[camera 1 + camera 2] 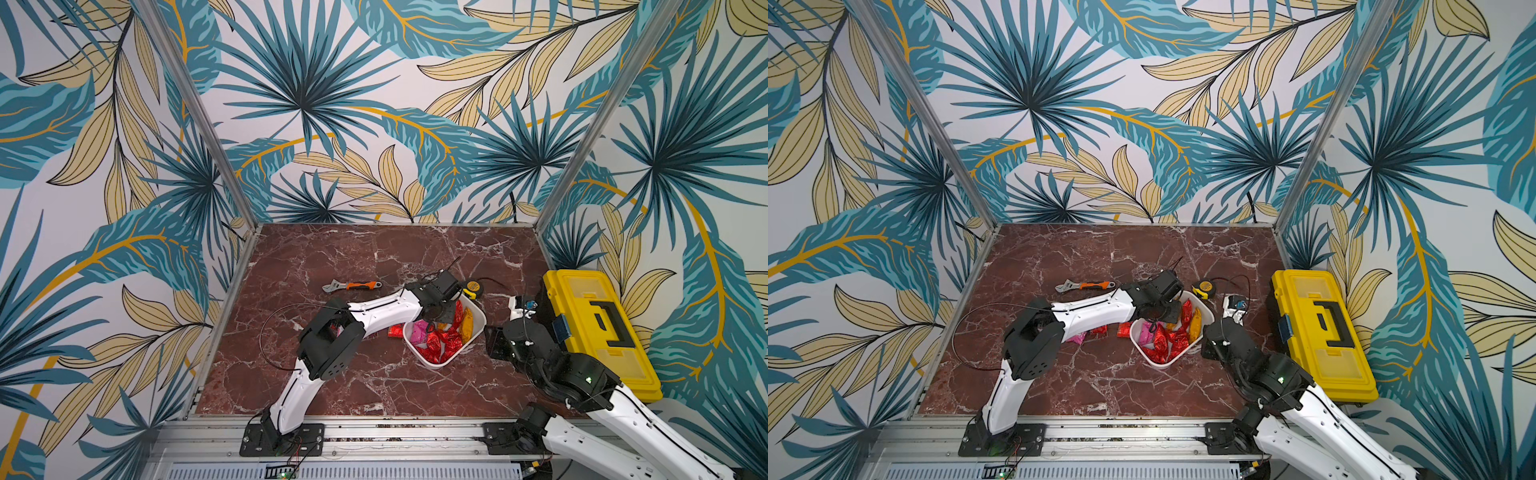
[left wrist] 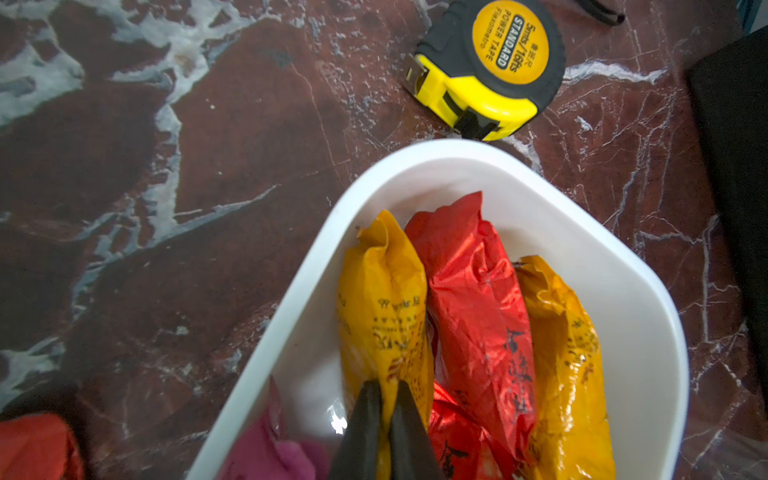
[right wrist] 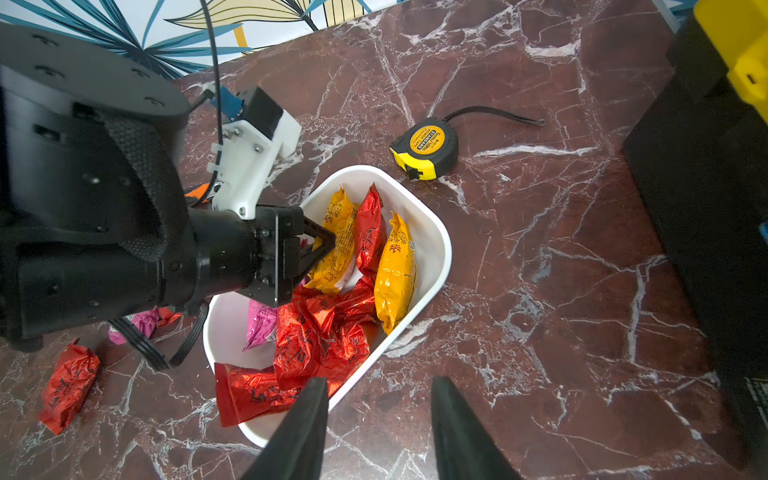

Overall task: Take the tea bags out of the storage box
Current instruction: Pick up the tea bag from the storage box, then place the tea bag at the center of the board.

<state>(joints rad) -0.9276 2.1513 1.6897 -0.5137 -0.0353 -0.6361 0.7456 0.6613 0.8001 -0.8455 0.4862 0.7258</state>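
Our left gripper (image 2: 384, 388) pinches a yellow tea bag (image 2: 382, 299) inside the storage box (image 2: 615, 282); our right gripper (image 3: 380, 380) hangs open nearby.

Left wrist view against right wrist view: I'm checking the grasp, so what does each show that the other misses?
Only left wrist: close up, foil of a yellow-orange tea bag pinched in the left gripper. Only right wrist: the open right gripper, a pink tea bag out on the table, the yellow toolbox. Both: the storage box, the tape measure, the held bag.
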